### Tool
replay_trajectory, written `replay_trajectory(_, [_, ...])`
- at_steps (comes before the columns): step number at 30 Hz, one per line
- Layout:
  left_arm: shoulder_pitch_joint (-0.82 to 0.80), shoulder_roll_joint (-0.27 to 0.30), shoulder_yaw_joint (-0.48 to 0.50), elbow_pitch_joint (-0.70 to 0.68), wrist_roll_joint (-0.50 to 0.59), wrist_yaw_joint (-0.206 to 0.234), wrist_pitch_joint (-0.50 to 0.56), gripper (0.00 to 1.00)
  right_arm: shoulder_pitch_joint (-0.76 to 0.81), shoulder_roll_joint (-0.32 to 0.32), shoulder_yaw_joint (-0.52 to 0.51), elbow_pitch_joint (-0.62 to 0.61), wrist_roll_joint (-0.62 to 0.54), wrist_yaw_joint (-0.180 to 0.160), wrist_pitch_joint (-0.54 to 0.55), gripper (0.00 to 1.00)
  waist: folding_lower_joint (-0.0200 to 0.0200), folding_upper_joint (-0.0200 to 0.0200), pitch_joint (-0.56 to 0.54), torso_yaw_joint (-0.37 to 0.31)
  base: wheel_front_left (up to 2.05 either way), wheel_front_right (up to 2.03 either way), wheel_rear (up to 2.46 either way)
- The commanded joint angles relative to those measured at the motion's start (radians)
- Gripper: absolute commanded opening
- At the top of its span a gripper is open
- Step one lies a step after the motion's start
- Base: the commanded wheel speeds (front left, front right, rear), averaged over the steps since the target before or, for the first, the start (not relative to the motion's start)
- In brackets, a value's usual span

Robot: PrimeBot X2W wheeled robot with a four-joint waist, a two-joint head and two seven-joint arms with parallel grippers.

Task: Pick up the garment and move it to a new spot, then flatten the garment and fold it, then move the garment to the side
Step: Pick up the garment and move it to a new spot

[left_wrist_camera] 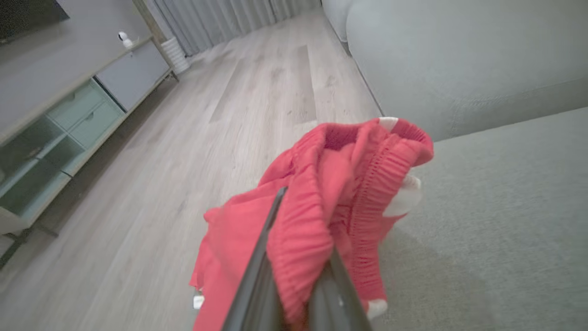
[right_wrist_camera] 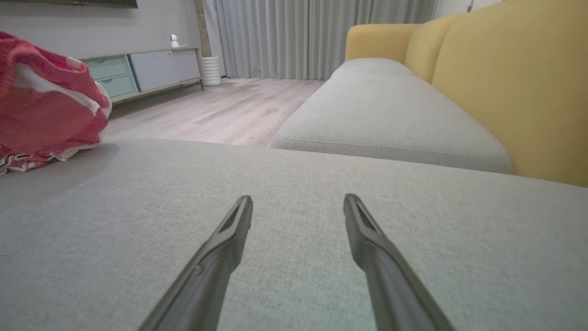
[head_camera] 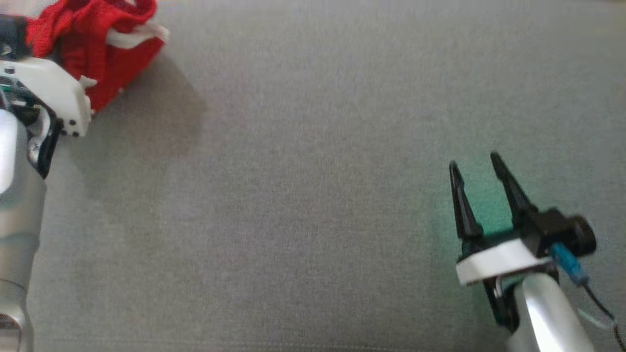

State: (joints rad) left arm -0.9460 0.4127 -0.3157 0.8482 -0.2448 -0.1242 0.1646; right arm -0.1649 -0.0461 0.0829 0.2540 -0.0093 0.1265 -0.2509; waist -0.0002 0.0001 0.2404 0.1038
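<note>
My left pincer (left_wrist_camera: pixel 301 239) is clamped tight on the elastic waistband (left_wrist_camera: pixel 367 202) of the red garment (head_camera: pixel 98 44), which is bunched at ten o'clock in the head view, at the grey sofa cushion's (head_camera: pixel 313 195) edge. My right pincer (head_camera: pixel 474 162) hovers wide and empty at four o'clock.

garment (head_camera: pixel 98 54): red ribbed knit, white trim. sofa seat (head_camera: pixel 313 195): plain light grey weave. backrest (right_wrist_camera: pixel 519 82): mustard yellow. floor (left_wrist_camera: pixel 183 138): pale wood-grain planks. cabinet (right_wrist_camera: pixel 138 71): mint-green and grey fronts. curtains (right_wrist_camera: pixel 285 37): pale grey. right end effector (head_camera: pixel 473 160): black fingers (head_camera: pixel 462 205), white collar (head_camera: pixel 499 261), blue connector (head_camera: pixel 567 264).
</note>
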Motion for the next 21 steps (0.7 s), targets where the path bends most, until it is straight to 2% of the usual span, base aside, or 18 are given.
replay_trajectory(1, [-0.053, 0.063, 0.003, -0.047, 0.007, -0.003, -0.008, 0.00, 0.022, -0.004, 0.022, -0.018, 0.016, 0.004, -0.011, 1.00, 0.0002, -0.0001, -0.115, -0.019, 0.00, 0.00, 0.00])
replay_trajectory(6, [-0.037, 0.036, -0.095, -0.115, -0.038, -0.006, 0.008, 0.00, 0.084, -0.004, 0.003, 0.000, 0.044, 0.004, -0.011, 1.00, 0.0002, -0.0001, -0.237, -0.058, 0.00, 0.00, 0.00])
replay_trajectory(12, [-0.005, -0.014, -0.190, -0.241, -0.174, -0.006, 0.028, 0.00, 0.138, -0.004, -0.033, -0.001, 0.054, 0.004, -0.011, 1.00, 0.0002, -0.0001, -0.294, -0.121, 0.00, 0.00, 0.00])
replay_trajectory(16, [0.041, -0.092, -0.208, -0.290, -0.269, -0.006, 0.026, 0.00, 0.162, -0.004, -0.049, -0.001, 0.052, 0.004, -0.011, 1.00, 0.0002, -0.0001, -0.301, -0.162, 0.00, 0.00, 0.00])
replay_trajectory(21, [0.123, -0.240, -0.200, -0.293, -0.372, 0.010, 0.002, 0.00, 0.173, -0.004, -0.057, 0.000, 0.049, 0.004, -0.011, 1.00, 0.0002, -0.0001, -0.279, -0.205, 0.00, 0.00, 0.00])
